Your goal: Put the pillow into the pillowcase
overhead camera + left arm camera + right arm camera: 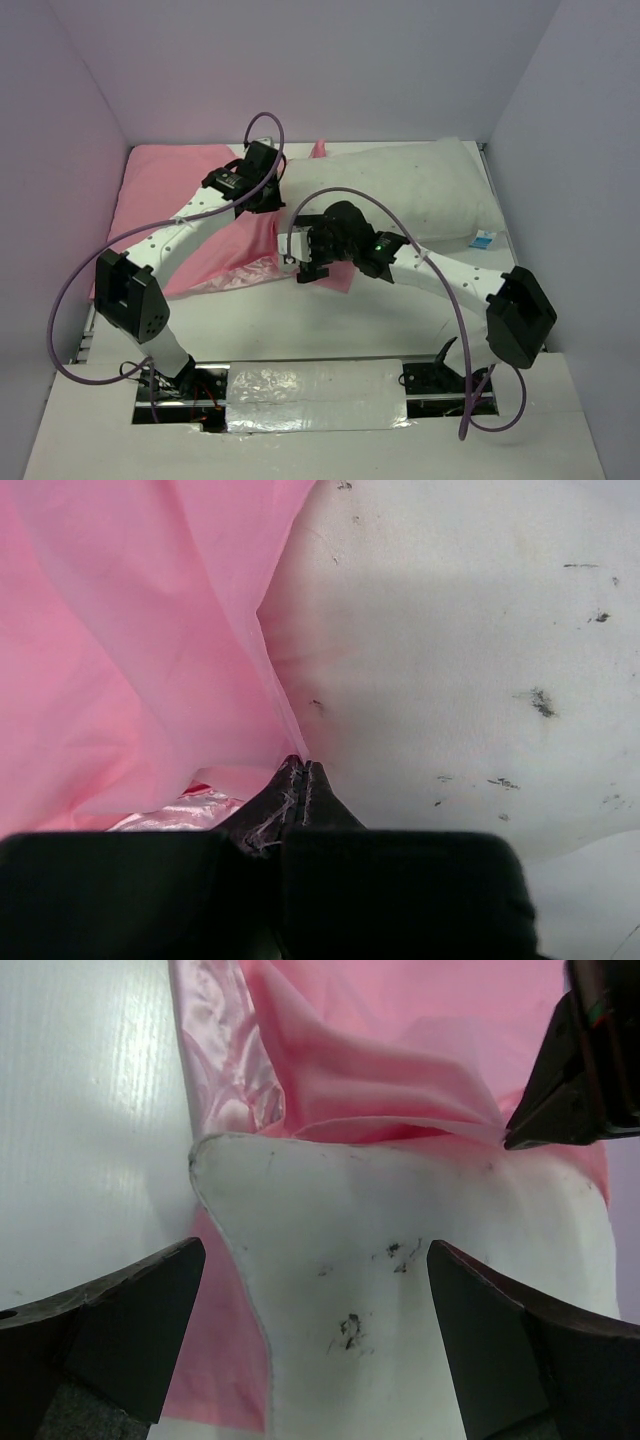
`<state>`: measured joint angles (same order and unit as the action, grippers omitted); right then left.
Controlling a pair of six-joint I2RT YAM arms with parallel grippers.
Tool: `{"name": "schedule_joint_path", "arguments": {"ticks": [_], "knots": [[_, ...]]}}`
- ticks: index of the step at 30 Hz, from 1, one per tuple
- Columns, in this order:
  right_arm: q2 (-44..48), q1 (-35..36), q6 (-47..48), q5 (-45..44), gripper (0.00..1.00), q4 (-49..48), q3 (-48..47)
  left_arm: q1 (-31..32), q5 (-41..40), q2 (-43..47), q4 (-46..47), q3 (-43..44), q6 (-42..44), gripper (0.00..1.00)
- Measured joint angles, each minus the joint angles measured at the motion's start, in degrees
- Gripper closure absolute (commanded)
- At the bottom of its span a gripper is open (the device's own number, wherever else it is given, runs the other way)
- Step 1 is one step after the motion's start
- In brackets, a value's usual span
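The pink pillowcase (165,185) lies spread at the back left. The white pillow (410,190) lies to its right, with one corner resting on the pink cloth. My left gripper (266,195) is shut on the pillowcase's upper edge; in the left wrist view its fingertips (300,768) pinch the pink fabric (130,650) right against the pillow (450,660). My right gripper (315,258) hangs open over the pillow's near corner. In the right wrist view that speckled corner (400,1290) lies between the wide-open right gripper (315,1250). The pinched pink edge (400,1125) is lifted above the corner.
Lilac walls box in the white table (300,320) on three sides. A small blue-white tag (483,240) sticks out at the pillow's right end. Silver tape (315,395) covers the near edge between the arm bases. The left gripper's black tip (575,1090) reaches into the right wrist view.
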<state>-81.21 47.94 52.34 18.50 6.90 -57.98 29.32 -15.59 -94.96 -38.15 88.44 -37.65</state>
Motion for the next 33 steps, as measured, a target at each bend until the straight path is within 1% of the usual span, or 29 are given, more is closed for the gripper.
{"name": "schedule_joint_path", "arguments": {"ticks": [5,8,11,14,15,17,18,19,21,22,23,24,30,33], "knots": [[-4.6,0.3,2.1,-3.5,0.0,-0.9,-0.1,-0.1,0.0,0.2,-0.7,0.0,0.0,1.0],[-5.7,0.3,2.2,-4.3,0.0,-1.4,0.0,-0.2,0.0,0.5,-0.9,-0.2,0.0,1.0],[-6.5,0.3,2.2,-4.1,0.0,-3.9,0.2,-0.3,0.0,0.8,-1.1,-0.5,0.0,1.0],[-9.3,0.3,2.2,-4.5,0.01,-6.8,0.1,-0.3,0.0,0.8,-1.3,-0.5,0.0,1.0],[-10.4,0.3,2.2,-4.9,0.02,-8.0,0.3,-0.3,0.0,0.8,-1.4,-0.5,0.0,1.0],[-12.2,0.3,2.5,-6.0,0.07,-11.7,1.2,-0.3,0.0,0.8,-1.4,-0.5,0.0,1.0],[-12.9,0.3,2.6,-6.4,0.12,-13.0,1.6,-0.3,0.0,0.8,-1.4,-0.5,0.0,1.0],[-13.5,0.2,2.6,-7.1,0.28,-14.4,1.9,-0.3,0.0,0.8,-1.4,-0.5,0.0,1.0],[-14.4,0.0,2.6,-7.9,0.49,-17.4,2.1,-0.3,0.0,0.8,-1.4,-0.5,0.0,1.0],[-14.7,-0.3,2.1,-8.4,0.69,-19.2,2.1,-0.3,0.0,0.8,-1.4,-0.5,0.0,1.0],[-14.9,-0.6,1.4,-8.8,0.77,-21.0,2.2,-0.4,0.0,0.8,-1.4,-0.5,0.0,1.0],[-15.1,-1.0,0.3,-9.0,1.0,-22.6,2.2,-0.4,0.0,0.8,-1.4,-0.5,0.0,1.0],[-15.1,-4.6,-9.6,-7.8,1.0,-30.1,2.1,-0.5,0.0,1.1,-1.3,-0.3,0.0,1.0],[-15.5,-5.4,-14.4,-6.5,1.0,-31.0,1.1,-0.7,0.8,1.1,-1.5,0.2,0.2,1.0]]}}
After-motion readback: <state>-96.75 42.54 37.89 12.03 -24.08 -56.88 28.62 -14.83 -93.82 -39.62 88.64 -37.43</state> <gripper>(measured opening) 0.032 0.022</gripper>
